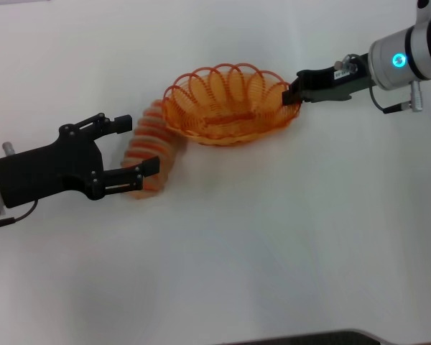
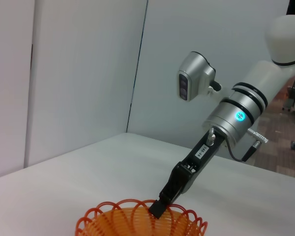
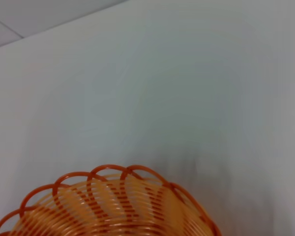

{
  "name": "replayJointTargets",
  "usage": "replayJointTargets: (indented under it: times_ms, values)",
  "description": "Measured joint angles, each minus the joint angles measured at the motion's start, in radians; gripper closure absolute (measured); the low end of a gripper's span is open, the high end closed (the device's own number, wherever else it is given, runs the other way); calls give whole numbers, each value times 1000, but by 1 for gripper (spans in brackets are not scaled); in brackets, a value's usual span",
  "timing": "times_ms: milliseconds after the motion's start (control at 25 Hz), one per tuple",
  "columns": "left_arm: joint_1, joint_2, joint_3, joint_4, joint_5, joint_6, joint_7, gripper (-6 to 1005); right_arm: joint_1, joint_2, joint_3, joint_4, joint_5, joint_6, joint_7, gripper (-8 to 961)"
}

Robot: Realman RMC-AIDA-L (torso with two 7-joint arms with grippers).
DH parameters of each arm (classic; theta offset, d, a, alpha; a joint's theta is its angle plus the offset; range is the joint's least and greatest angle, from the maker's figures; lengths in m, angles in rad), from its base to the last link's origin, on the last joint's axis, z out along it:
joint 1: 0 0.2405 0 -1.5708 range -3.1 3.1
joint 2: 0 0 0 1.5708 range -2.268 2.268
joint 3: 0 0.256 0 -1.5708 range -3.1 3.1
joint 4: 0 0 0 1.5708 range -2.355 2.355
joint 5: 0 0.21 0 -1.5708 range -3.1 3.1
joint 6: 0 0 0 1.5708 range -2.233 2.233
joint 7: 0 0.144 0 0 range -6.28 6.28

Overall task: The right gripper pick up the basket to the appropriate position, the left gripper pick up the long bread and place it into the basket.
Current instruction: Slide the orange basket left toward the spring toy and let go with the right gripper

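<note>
Right end effector (image 1: 293,93): clamped narrow on the scalloped rim of the basket at the end nearest the right arm; the left wrist view shows the tip (image 2: 157,209) biting the rim from above.
Left end effector (image 1: 133,147): spread wide, one finger above the long bread, the other off its left edge; whether the pads touch the loaf cannot be told.
Basket (image 1: 230,108): oval orange wire, on or just above the white worktop (image 1: 273,244), empty inside; which of the two cannot be told.
Long bread (image 1: 152,151): striped tan loaf lying curved on the worktop, its far end tucked against or under the basket's rim on the side towards the left arm.
Step in hand: basket being moved by the right arm, left arm waiting open above the bread.
Next move calls for: closing squarely on the loaf, lifting it clear of the rim, then carrying it over the basket's opening without dragging the wire loops.
</note>
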Motion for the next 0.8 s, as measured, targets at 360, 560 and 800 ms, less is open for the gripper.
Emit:
replayJointTargets:
  times_ms: [360, 560, 800]
  values:
    - [-1, -3, 0, 0, 4, 0, 2, 99, 26, 7, -15, 3, 2, 3, 0, 865]
    - [-3, -3, 0, 0, 4, -1, 2, 99, 25, 8, -21, 0, 6, 3, -2, 868]
    - [-4, -3, 0, 0, -2, -12, 2, 99, 3, 8, -21, -14, 18, 2, -21, 872]
